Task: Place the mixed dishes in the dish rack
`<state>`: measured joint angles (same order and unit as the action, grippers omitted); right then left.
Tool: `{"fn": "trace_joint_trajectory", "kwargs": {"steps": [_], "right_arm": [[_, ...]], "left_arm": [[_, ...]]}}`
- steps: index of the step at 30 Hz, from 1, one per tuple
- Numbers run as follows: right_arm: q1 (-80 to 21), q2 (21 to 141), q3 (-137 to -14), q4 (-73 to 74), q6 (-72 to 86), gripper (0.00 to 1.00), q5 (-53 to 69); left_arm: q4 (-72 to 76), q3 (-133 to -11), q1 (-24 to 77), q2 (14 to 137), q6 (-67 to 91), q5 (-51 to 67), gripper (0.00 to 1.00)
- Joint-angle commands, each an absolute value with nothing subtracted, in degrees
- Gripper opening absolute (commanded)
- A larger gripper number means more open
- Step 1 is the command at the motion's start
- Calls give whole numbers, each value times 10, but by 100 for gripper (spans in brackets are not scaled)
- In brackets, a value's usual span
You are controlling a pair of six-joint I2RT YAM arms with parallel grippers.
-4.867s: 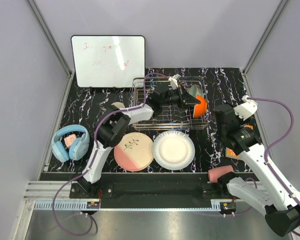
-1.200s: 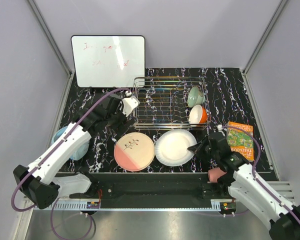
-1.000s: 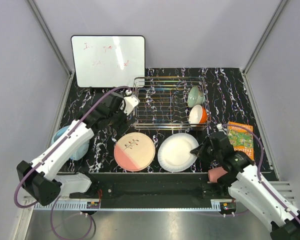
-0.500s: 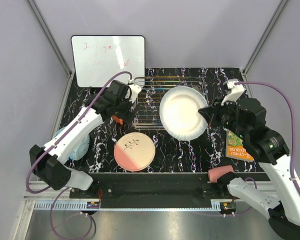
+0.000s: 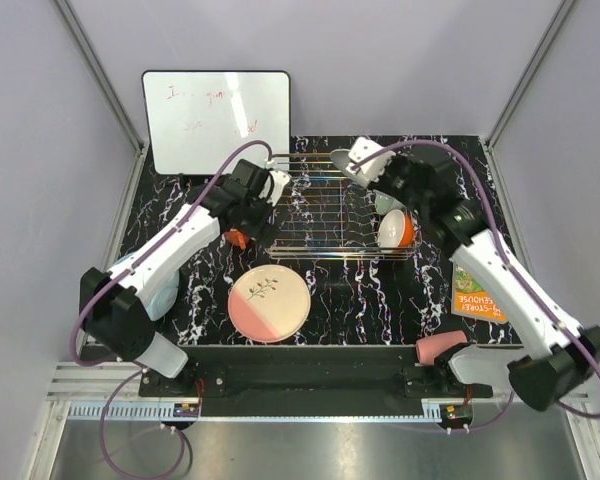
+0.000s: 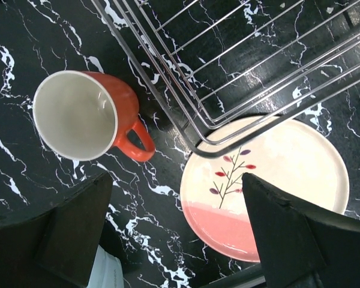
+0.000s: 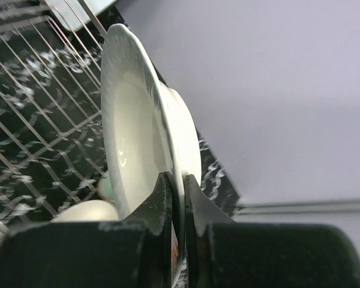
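White fluted-rim plate [image 7: 138,138] held on edge above the dish rack [image 5: 315,225], its rim pinched between the closed fingers of the right claw [image 7: 176,183]. Half a second earlier the plate faced the overhead camera over the rack's 4 o'clock portion, and a second before now it lay flat on the surface [image 5: 380,300] at the rack's 6 o'clock side. It is now turned upright and carried toward the rack's 12 o'clock rail. The right arm has swung with it and crosses the rack's 2 o'clock corner, partly covering the mint-green bowl [image 5: 384,204]. That bowl and the white bowl [image 5: 394,230], which is orange on the outside, stand in the rack's 3 o'clock end, next to the plate in the wrist view. The left claw [image 6: 175,180] is spread wide with nothing between its fingers, and has drawn closer to the rack's 9 o'clock side. It hangs over the rack's 8 o'clock corner, above the orange mug [image 6: 84,117], which is upright on the surface just outside the wire. The pink-and-cream plate [image 6: 270,186] lies flat at the rack's 7 o'clock, its far edge under the rack's corner wire in the wrist view. The pink cup [image 5: 438,347] lies on its side at the near edge by the right arm's base, the orange book [image 5: 473,293] sits at 4 o'clock, well clear of the rack, and the whiteboard [image 5: 217,120] leans at 11 o'clock.
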<state>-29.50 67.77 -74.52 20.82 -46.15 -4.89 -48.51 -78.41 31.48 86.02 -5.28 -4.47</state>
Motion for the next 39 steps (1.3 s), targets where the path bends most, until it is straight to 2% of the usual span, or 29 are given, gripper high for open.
{"fn": "trace_joint_trajectory", "kwargs": {"steps": [1, 7, 22, 29, 39], "right_arm": [[-294, 730, -823, 61, -674, 0, -73], [-284, 822, -866, 33, -771, 0, -55], [-257, 967, -925, 4, -800, 0, -2], [-250, 995, -933, 5, -799, 0, -2], [-236, 1003, -886, -33, -784, 0, 18]], "left_arm": [[-451, -816, 310, 889, -46, -47, 93], [-450, -838, 307, 930, -49, -55, 92], [-418, -804, 270, 948, -82, -47, 91], [-403, -798, 259, 962, -92, -43, 90], [-394, -806, 252, 983, -97, -35, 90]]}}
